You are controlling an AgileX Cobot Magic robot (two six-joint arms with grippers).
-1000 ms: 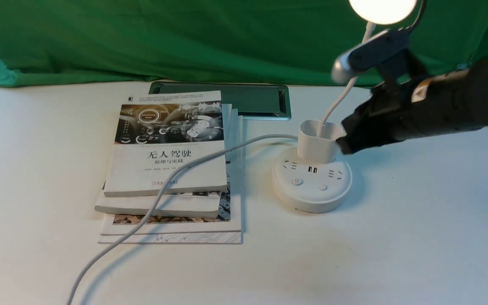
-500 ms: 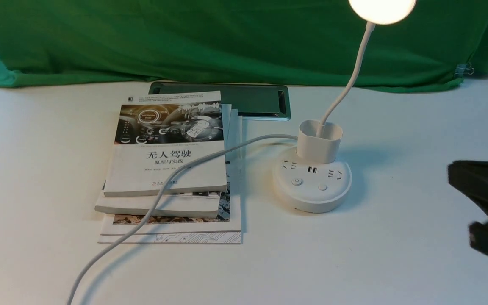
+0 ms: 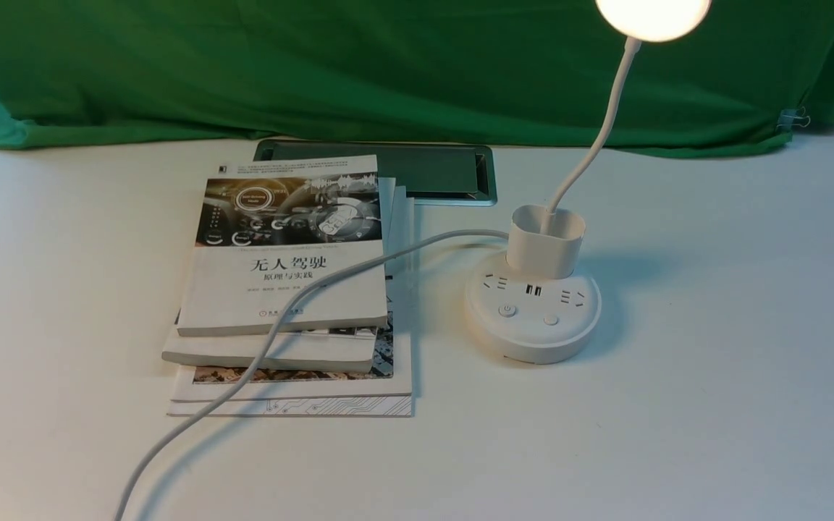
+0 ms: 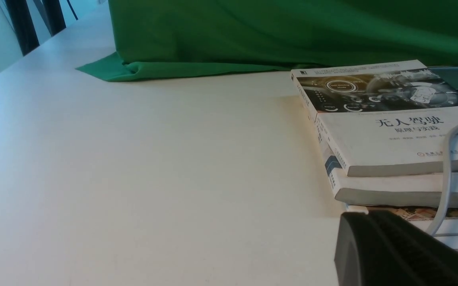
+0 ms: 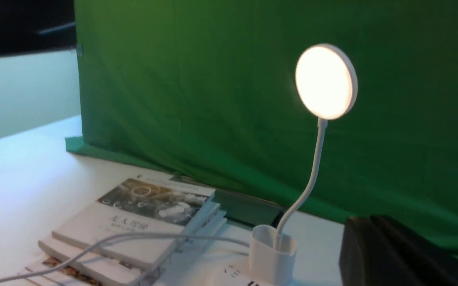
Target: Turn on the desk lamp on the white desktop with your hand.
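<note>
Lamp: the desk lamp [image 3: 533, 318] stands on the white desktop [image 3: 735, 405], a little right of the middle in the front view, and nothing touches it.
Lamp head: the disc head [image 3: 652, 16] glows warm white at the top edge of the front view. In the right wrist view the full disc shows, and it is lit.
Neck: the thin neck [image 3: 605, 123] rises in a soft curve from the cup holder [image 3: 544, 253] up to the head.
Base: the round base carries sockets, and two buttons [image 3: 507, 310] sit on its near side, next to each other.
Cord: a white cord [image 3: 301, 307] leaves the base behind the cup holder, lies across the books and runs to the near left edge of the table.
Books: a stack of books [image 3: 287, 246] lies flat just left of the base. The top one has a dark picture and Chinese letters on its cover.
Hatch: a grey-rimmed hatch [image 3: 439, 174] is set in the table behind the books, and the top book partly covers it.
Cloth: a green cloth [image 3: 359, 65] hangs behind and folds onto the far edge of the table.
Left gripper: only a dark part of the left gripper [image 4: 388, 254] shows, low above the table near the stack. Whether its jaws are spread or pressed together, I cannot tell.
Right gripper: only a dark part of the right gripper [image 5: 388, 254] shows at the edge of its wrist view, apart from the lamp. I cannot tell the jaw state here either.
</note>
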